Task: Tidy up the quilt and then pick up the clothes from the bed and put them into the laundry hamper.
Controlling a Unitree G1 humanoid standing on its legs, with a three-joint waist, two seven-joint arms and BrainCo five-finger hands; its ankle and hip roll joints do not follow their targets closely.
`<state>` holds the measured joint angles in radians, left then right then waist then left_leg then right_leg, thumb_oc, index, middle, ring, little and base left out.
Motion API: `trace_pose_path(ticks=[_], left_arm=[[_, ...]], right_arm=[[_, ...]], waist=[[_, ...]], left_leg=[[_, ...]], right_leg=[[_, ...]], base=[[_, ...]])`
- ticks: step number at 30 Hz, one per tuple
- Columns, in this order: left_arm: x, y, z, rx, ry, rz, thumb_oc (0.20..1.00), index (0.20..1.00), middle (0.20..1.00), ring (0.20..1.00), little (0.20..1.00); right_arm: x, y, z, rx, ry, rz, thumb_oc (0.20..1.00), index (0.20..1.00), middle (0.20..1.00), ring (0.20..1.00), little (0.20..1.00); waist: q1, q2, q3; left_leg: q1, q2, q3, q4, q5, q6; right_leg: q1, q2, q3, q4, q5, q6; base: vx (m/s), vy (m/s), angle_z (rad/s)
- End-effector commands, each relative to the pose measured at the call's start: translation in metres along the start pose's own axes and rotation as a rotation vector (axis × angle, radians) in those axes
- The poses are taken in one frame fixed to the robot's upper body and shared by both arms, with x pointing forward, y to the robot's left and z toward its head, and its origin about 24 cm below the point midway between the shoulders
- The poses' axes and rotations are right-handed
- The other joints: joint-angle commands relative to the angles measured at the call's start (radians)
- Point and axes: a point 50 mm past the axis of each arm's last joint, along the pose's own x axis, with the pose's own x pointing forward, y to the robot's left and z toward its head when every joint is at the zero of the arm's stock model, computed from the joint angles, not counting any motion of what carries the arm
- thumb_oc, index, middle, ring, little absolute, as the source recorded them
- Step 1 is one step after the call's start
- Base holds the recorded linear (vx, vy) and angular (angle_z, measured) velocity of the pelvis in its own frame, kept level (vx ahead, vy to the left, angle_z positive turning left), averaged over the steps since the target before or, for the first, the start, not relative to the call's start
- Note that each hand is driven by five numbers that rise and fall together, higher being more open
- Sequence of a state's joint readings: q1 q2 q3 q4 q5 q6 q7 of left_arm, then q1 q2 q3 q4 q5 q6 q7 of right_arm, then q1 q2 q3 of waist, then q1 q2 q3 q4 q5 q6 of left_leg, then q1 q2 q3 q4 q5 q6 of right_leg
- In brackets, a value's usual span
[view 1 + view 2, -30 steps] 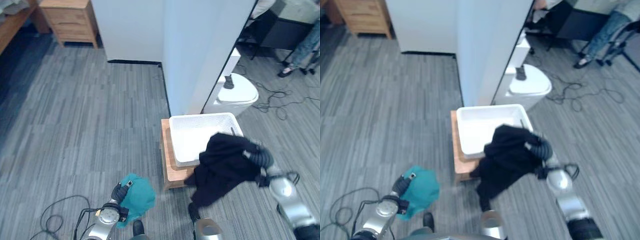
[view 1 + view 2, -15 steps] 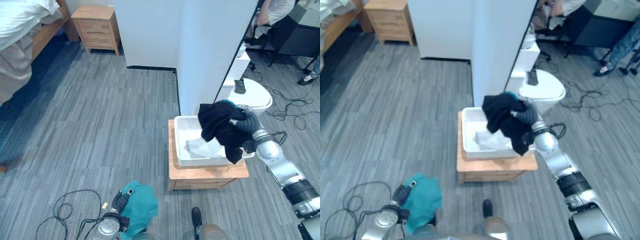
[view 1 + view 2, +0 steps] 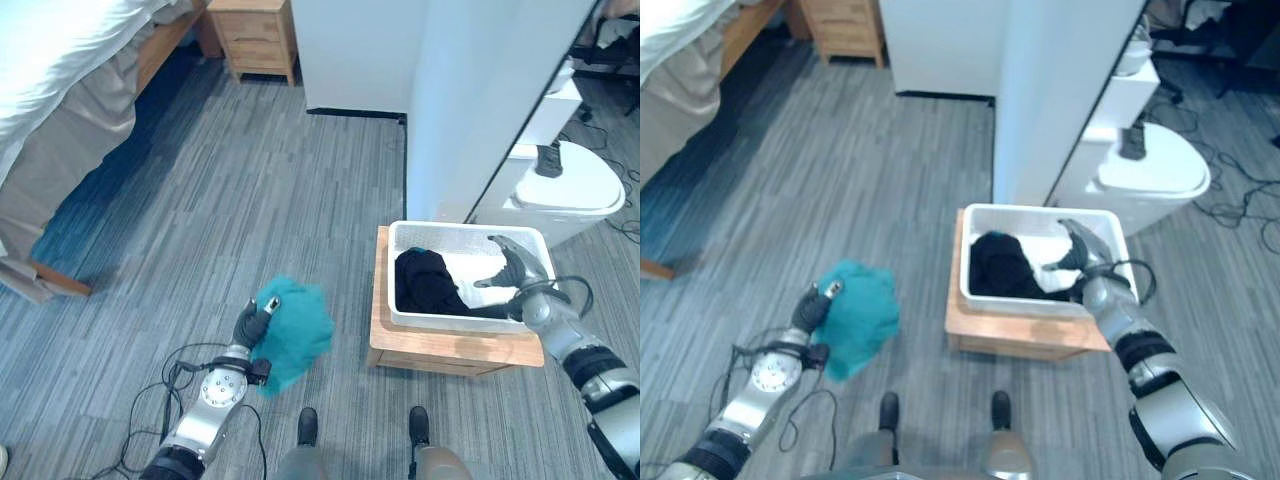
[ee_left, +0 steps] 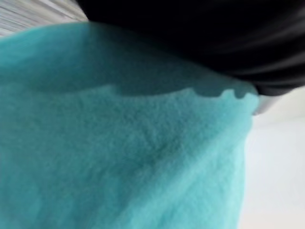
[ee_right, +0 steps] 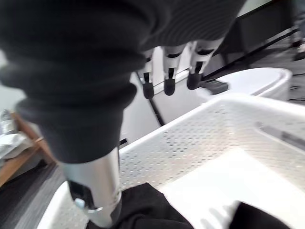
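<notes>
I see a teal cloth (image 3: 292, 328) against my left hand (image 3: 247, 322), whose cover is dark and ribbed; up close the fabric reads as an even, fuzzy turquoise. The hamper (image 3: 470, 236) is white, its walls dotted with fine perforations, and a black garment (image 3: 426, 283) lies inside on something white. My right hand (image 3: 520, 272) shows silver fingers with dark tips. The low stand (image 3: 455, 351) under the hamper is light wood, like the nightstand (image 3: 257, 35). The floor (image 3: 280, 190) is grey with plank-like streaks. The bed (image 3: 70, 70) has white bedding over a beige skirt. The partition (image 3: 440, 90) is plain white.
</notes>
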<state>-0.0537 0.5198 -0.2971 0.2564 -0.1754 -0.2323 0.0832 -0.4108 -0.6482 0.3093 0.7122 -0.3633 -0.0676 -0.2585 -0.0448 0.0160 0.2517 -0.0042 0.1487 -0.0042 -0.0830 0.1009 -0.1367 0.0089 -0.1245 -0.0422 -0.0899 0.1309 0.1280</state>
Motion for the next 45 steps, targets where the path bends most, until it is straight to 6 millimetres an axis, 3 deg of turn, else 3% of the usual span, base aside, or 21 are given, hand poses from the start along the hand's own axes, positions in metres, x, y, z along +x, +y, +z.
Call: trace_pose_path(ticks=[1, 2, 4, 5, 7, 12, 16, 18, 19, 20, 22, 23, 25, 32, 34, 37, 39, 41, 42, 44, 45], left_arm=[[0.021, 0.012, 0.058, 0.068, -0.283, 0.021, 0.2, 0.2, 0.2, 0.2, 0.2], [0.021, 0.011, 0.057, 0.069, -0.283, 0.018, 0.2, 0.2, 0.2, 0.2, 0.2], [0.031, 0.013, 0.088, 0.077, -0.402, 0.039, 0.2, 0.2, 0.2, 0.2, 0.2], [0.031, 0.013, 0.088, 0.077, -0.402, 0.039, 0.2, 0.2, 0.2, 0.2, 0.2], [0.04, 0.011, 0.114, 0.098, -0.503, 0.051, 0.2, 0.2, 0.2, 0.2, 0.2], [0.085, -0.003, 0.163, 0.185, -0.602, 0.119, 0.2, 0.2, 0.2, 0.2, 0.2], [0.104, 0.001, 0.183, 0.261, -0.611, 0.178, 0.2, 0.2, 0.2, 0.2, 0.2], [0.127, 0.017, 0.196, 0.32, -0.549, 0.267, 0.2, 0.2, 0.2, 0.2, 0.2], [0.135, 0.019, 0.19, 0.296, -0.477, 0.267, 0.2, 0.2, 0.2, 0.2, 0.2], [0.14, 0.022, 0.18, 0.271, -0.41, 0.25, 1.0, 1.0, 1.0, 1.0, 1.0], [0.147, 0.017, 0.144, 0.222, -0.22, 0.203, 1.0, 1.0, 1.0, 1.0, 1.0], [0.147, 0.017, 0.144, 0.221, -0.221, 0.203, 1.0, 1.0, 1.0, 1.0, 1.0], [0.144, 0.009, 0.112, 0.218, -0.105, 0.149, 1.0, 1.0, 1.0, 1.0, 1.0], [0.126, -0.02, 0.091, 0.091, -0.131, 0.081, 1.0, 1.0, 1.0, 1.0, 1.0], [0.119, -0.021, 0.093, 0.04, -0.174, 0.083, 1.0, 1.0, 1.0, 1.0, 1.0], [0.089, -0.006, 0.074, -0.11, -0.203, 0.127, 1.0, 1.0, 1.0, 1.0, 1.0], [0.07, 0.009, 0.047, -0.075, -0.136, 0.151, 1.0, 1.0, 1.0, 1.0, 1.0], [0.038, 0.026, -0.01, -0.034, 0.078, 0.212, 1.0, 1.0, 1.0, 1.0, 1.0], [0.038, 0.026, -0.011, -0.034, 0.079, 0.212, 1.0, 1.0, 1.0, 1.0, 1.0], [0.007, 0.027, -0.064, -0.016, 0.326, 0.238, 1.0, 1.0, 1.0, 1.0, 1.0], [-0.022, 0.024, -0.099, 0.021, 0.506, 0.234, 1.0, 1.0, 1.0, 1.0, 1.0]], right_arm=[[-0.045, 0.021, -0.048, -0.058, 0.107, 0.026, 1.0, 1.0, 1.0, 1.0, 1.0], [-0.046, 0.021, -0.049, -0.058, 0.109, 0.027, 1.0, 1.0, 1.0, 1.0, 1.0], [-0.089, 0.065, -0.072, -0.016, 0.216, 0.176, 1.0, 1.0, 1.0, 1.0, 1.0], [-0.089, 0.065, -0.072, -0.016, 0.216, 0.176, 1.0, 1.0, 1.0, 1.0, 1.0], [-0.124, 0.094, -0.088, 0.033, 0.319, 0.281, 1.0, 1.0, 1.0, 1.0, 1.0], [-0.192, 0.155, -0.106, -0.011, 0.483, 0.626, 1.0, 1.0, 1.0, 1.0, 1.0], [-0.204, 0.164, -0.111, -0.036, 0.535, 0.687, 1.0, 1.0, 1.0, 1.0, 1.0], [-0.202, 0.166, -0.112, -0.04, 0.574, 0.687, 1.0, 1.0, 1.0, 1.0, 1.0], [-0.197, 0.166, -0.111, -0.037, 0.575, 0.677, 1.0, 1.0, 1.0, 1.0, 1.0], [-0.194, 0.166, -0.11, -0.039, 0.575, 0.675, 1.0, 1.0, 1.0, 1.0, 1.0], [-0.185, 0.164, -0.108, 0.0, 0.601, 0.648, 1.0, 1.0, 1.0, 1.0, 1.0], [-0.184, 0.164, -0.108, 0.0, 0.601, 0.647, 1.0, 1.0, 1.0, 1.0, 1.0], [-0.172, 0.161, -0.103, 0.018, 0.581, 0.619, 1.0, 1.0, 1.0, 1.0, 1.0], [-0.172, 0.164, -0.097, 0.057, 0.569, 0.602, 1.0, 1.0, 1.0, 1.0, 1.0], [-0.177, 0.168, -0.097, 0.071, 0.582, 0.612, 1.0, 1.0, 1.0, 1.0, 1.0], [-0.193, 0.178, -0.096, 0.122, 0.646, 0.64, 1.0, 1.0, 1.0, 1.0, 1.0], [-0.197, 0.182, -0.095, 0.144, 0.665, 0.652, 1.0, 1.0, 1.0, 1.0, 1.0], [-0.2, 0.186, -0.092, 0.162, 0.672, 0.667, 1.0, 1.0, 1.0, 1.0, 1.0], [-0.2, 0.186, -0.092, 0.161, 0.672, 0.668, 1.0, 1.0, 1.0, 1.0, 1.0], [-0.192, 0.186, -0.088, 0.184, 0.666, 0.647, 1.0, 1.0, 1.0, 1.0, 1.0], [-0.187, 0.185, -0.086, 0.2, 0.669, 0.633, 1.0, 1.0, 1.0, 1.0, 1.0]], waist=[[-0.076, -0.032, -0.035], [-0.074, -0.031, -0.038], [-0.112, -0.034, -0.05], [-0.112, -0.034, -0.05], [-0.149, -0.033, -0.059], [-0.228, -0.03, -0.046], [-0.262, -0.017, -0.031], [-0.3, 0.01, -0.002], [-0.307, 0.019, 0.006], [-0.313, 0.027, 0.018], [-0.33, 0.042, 0.043], [-0.33, 0.043, 0.044], [-0.334, 0.053, 0.053], [-0.29, 0.054, 0.041], [-0.269, 0.052, 0.035], [-0.207, 0.04, 0.01], [-0.186, 0.032, -0.004], [-0.157, 0.024, -0.03], [-0.157, 0.023, -0.03], [-0.145, 0.015, -0.044], [-0.139, 0.011, -0.049]], left_leg=[[0.1, 0.018, 0.093, -0.004, -0.124, 0.002], [0.102, 0.018, 0.094, -0.004, -0.132, 0.002], [0.118, 0.021, 0.108, -0.004, -0.137, 0.001], [0.118, 0.021, 0.108, -0.004, -0.137, 0.001], [0.128, 0.024, 0.124, -0.004, -0.14, -0.001], [0.118, 0.029, 0.158, -0.004, -0.132, -0.013], [0.091, 0.033, 0.18, -0.004, -0.121, -0.02], [0.031, 0.028, 0.209, -0.004, -0.103, -0.024], [0.02, 0.028, 0.217, -0.004, -0.098, -0.024], [0.012, 0.029, 0.228, -0.004, -0.094, -0.025], [0.0, 0.029, 0.24, -0.004, -0.085, -0.026], [0.0, 0.03, 0.24, -0.004, -0.086, -0.026], [0.002, 0.035, 0.249, -0.004, -0.083, -0.029], [0.045, 0.039, 0.228, -0.004, -0.09, -0.029], [0.055, 0.038, 0.218, -0.004, -0.094, -0.028], [0.085, 0.035, 0.188, -0.004, -0.104, -0.024], [0.101, 0.036, 0.178, -0.004, -0.109, -0.022], [0.119, 0.036, 0.171, -0.004, -0.115, -0.02], [0.12, 0.036, 0.171, -0.004, -0.115, -0.019], [0.128, 0.035, 0.166, -0.004, -0.117, -0.015], [0.132, 0.034, 0.166, -0.004, -0.12, -0.013]], right_leg=[[0.019, -0.007, 0.071, 0.003, -0.154, 0.009], [0.022, -0.007, 0.071, 0.003, -0.161, 0.01], [0.026, -0.006, 0.086, 0.003, -0.163, 0.011], [0.026, -0.006, 0.087, 0.003, -0.163, 0.011], [0.029, -0.005, 0.101, 0.003, -0.165, 0.012], [-0.003, 0.004, 0.142, 0.003, -0.154, 0.017], [-0.049, 0.008, 0.169, 0.003, -0.141, 0.023], [-0.134, 0.017, 0.204, 0.003, -0.117, 0.034], [-0.151, 0.02, 0.212, 0.003, -0.113, 0.036], [-0.164, 0.021, 0.218, 0.003, -0.11, 0.037], [-0.181, 0.024, 0.225, 0.003, -0.11, 0.036], [-0.181, 0.024, 0.225, 0.003, -0.11, 0.036], [-0.18, 0.027, 0.227, 0.003, -0.114, 0.033], [-0.117, 0.021, 0.194, 0.003, -0.132, 0.016], [-0.097, 0.019, 0.182, 0.003, -0.137, 0.011], [-0.042, 0.014, 0.149, 0.003, -0.148, 0.001], [-0.018, 0.013, 0.139, 0.003, -0.152, -0.001], [0.007, 0.012, 0.13, 0.003, -0.154, -0.003], [0.008, 0.011, 0.129, 0.003, -0.155, -0.003], [0.018, 0.01, 0.128, 0.003, -0.155, -0.004], [0.023, 0.009, 0.127, 0.003, -0.155, -0.002]], base=[[0.03, -0.02, -0.24], [0.03, -0.014, -0.31], [0.04, -0.007, -0.39], [0.03, -0.014, -0.28], [0.04, -0.004, -0.16], [-0.01, -0.023, -0.21], [-0.1, -0.035, -0.38], [-0.21, -0.021, -0.35], [-0.15, 0.002, -0.37], [-0.08, 0.001, -0.53], [-0.07, -0.006, -0.36], [-0.05, -0.006, -0.06], [-0.02, -0.012, -0.08], [0.01, -0.024, 0.02], [0.04, -0.041, 0.3], [0.04, -0.003, 0.45], [0.06, 0.049, 0.37], [0.06, 0.066, 0.24], [0.03, 0.048, 0.06], [0.02, 0.07, 0.0], [0.02, 0.082, 0.02]])
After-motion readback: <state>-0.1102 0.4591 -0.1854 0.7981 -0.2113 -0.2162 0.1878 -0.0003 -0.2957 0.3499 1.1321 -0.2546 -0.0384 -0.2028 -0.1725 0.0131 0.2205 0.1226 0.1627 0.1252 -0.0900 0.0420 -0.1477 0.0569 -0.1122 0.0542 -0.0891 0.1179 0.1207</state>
